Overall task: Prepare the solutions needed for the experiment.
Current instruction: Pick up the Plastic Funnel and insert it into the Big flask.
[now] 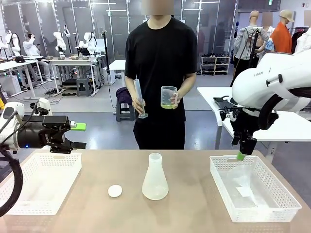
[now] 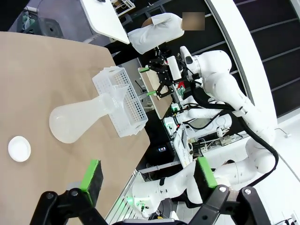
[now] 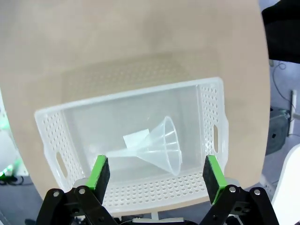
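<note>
Yellow-green solutions (image 1: 168,104) far from left end effector (image 1: 78,136)

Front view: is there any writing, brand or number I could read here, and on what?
No text reads clearly.
Right arm: small dark lettering on its white shell, too blurred to read.
Beaker held by the person: any scale marks are too small to read.

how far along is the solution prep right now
Early. Done: the flask stands uncapped, its cap beside it. In hand: the person holds a beaker of yellow-green liquid and a measuring cylinder. Left: the flask looks empty, and the funnel lies in the basket below the open right gripper, not picked up. The left gripper is open too.
</note>
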